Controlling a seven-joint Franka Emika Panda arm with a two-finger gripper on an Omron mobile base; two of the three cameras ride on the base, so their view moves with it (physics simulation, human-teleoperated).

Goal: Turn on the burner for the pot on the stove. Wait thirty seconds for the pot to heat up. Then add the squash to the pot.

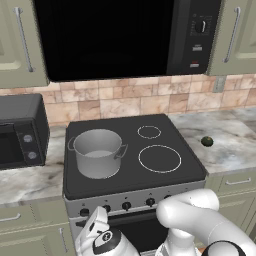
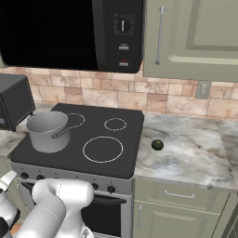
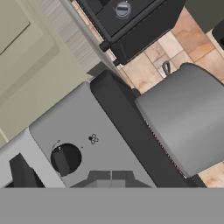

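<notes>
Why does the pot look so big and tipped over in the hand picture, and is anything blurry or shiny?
Hand view: the camera sits close and rolled, so the pot looms sideways beside a knob; edges look soft. Left base view: flat, even light, the pot upright on the stove, no glare. Right base view: the squash is small and dark, detail too coarse.

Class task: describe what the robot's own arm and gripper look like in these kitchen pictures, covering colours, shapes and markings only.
The arm is glossy white, built of thick rounded tube-like links with bulging elbows. Dark rings mark its joints, one at the lower right of the left base view. The hand is white with a round black patch. The fingertips are small, dark and blocky. No cables show.
</notes>
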